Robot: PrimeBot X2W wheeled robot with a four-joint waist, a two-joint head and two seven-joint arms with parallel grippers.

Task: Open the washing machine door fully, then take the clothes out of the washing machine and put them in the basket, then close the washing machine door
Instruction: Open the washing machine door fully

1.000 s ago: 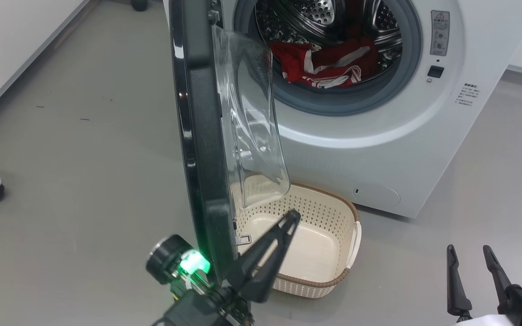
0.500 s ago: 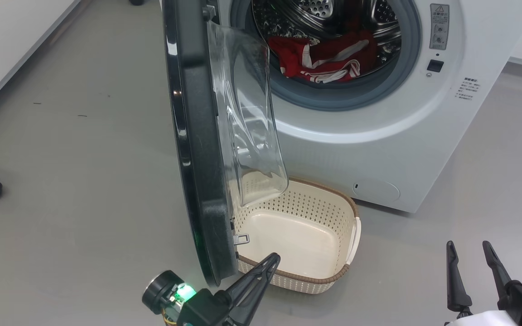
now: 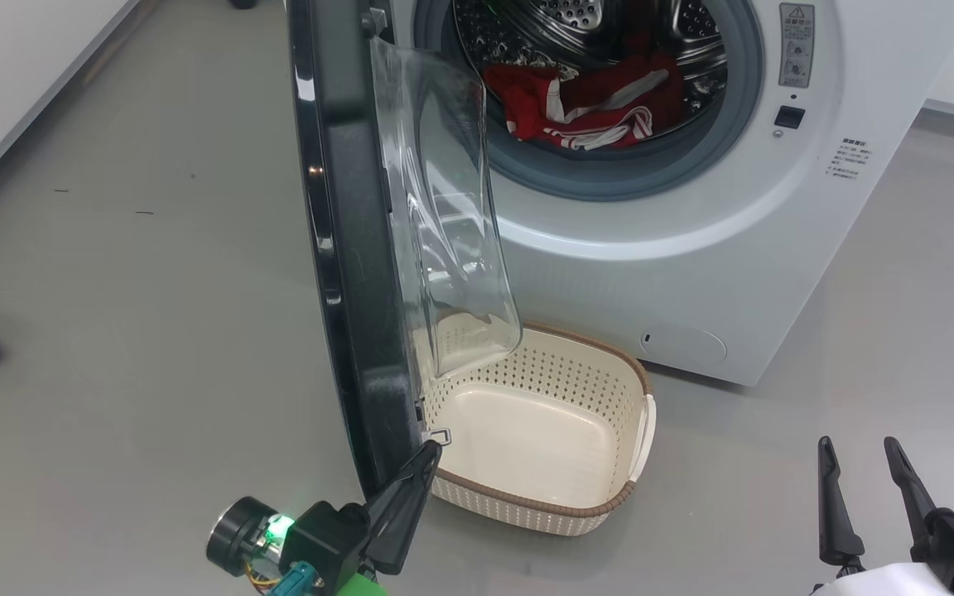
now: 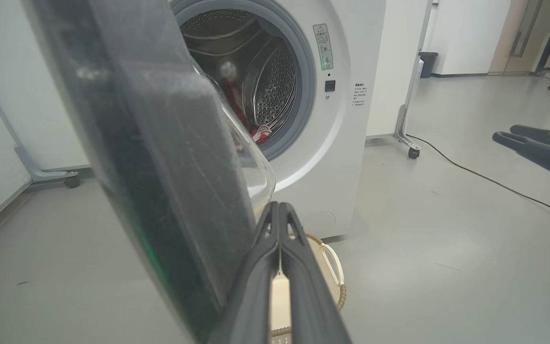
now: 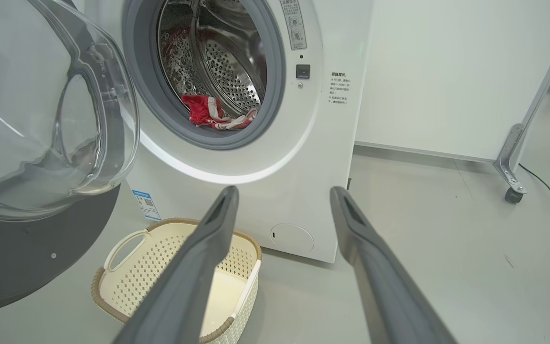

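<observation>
- While the washing machine door stands swung out from the washing machine, edge-on in the head view, its glass bowl hangs over the end of the basket nearest the washing machine.
- clothes: red-and-white bundle low in the washing machine drum, against the grey gasket.
- basket: on the floor right in front of the washing machine, below its opening.
- left gripper: jaws pressed together, tips just beside the door's lower edge, the end farthest from the washing machine; contact, cannot tell.
- right gripper: jaws spread wide, well out in front of the washing machine, pointing toward it.
</observation>
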